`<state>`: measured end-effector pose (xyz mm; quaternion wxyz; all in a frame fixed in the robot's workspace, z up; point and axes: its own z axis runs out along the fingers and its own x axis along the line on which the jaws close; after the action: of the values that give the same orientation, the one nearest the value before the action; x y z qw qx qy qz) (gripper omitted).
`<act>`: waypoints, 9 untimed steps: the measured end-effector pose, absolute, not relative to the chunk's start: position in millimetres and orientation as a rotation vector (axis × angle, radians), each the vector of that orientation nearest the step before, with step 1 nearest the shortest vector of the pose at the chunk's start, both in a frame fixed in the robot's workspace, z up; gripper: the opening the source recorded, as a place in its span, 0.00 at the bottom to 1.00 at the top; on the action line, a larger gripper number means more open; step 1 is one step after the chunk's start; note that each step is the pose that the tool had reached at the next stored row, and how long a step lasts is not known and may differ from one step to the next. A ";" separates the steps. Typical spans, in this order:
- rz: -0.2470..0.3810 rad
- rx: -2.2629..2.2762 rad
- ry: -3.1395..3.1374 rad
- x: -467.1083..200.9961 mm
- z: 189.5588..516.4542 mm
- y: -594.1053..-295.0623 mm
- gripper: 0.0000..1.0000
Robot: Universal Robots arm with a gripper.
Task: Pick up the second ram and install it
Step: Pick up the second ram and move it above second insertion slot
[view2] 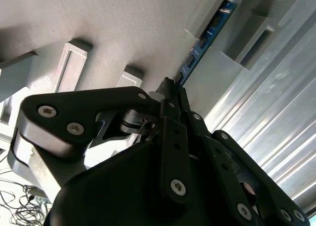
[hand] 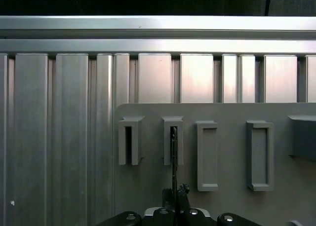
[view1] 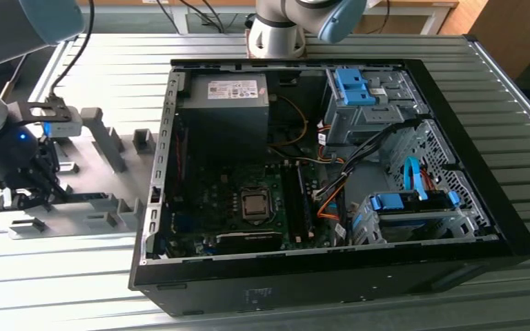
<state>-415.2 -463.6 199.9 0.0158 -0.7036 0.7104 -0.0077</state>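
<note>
Near the edge of the slatted aluminium table (view1: 108, 62) at the exterior view's left, my pincer (view1: 27, 196) is hanging low over the grey holder plate (view1: 85, 181), among its upright holder blocks (view1: 108, 141). It is well apart from the open computer case (view1: 339, 289), which is lying on its side across the table's middle. From this view my fingers are looking nearly closed.

In the second wrist view, my pincer (view2: 173, 90) is pinching narrowly on the second ram (view2: 197, 53). My black fingers (view2: 173, 132) are meeting on the near end of the blue-green stick. Its far end is sitting in the slot of a grey holder block (view2: 235, 18) on the plate.

In the first wrist view, the second ram (hand: 174, 157) is showing edge-on as a thin dark line. It is running from my pincer (hand: 176, 199) into the second slotted block (hand: 173, 121) from the plate's side edge, where the bare table slats (hand: 59, 137) are beginning.
</note>
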 end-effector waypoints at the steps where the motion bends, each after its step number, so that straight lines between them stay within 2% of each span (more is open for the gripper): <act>1: -0.024 -2.188 2.209 -415.2 199.9 -463.6 0.14; 9: -0.024 -2.189 2.210 -415.3 201.8 -463.6 0.14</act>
<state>-415.3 -463.6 201.8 0.0157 -0.7036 0.7104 -0.0076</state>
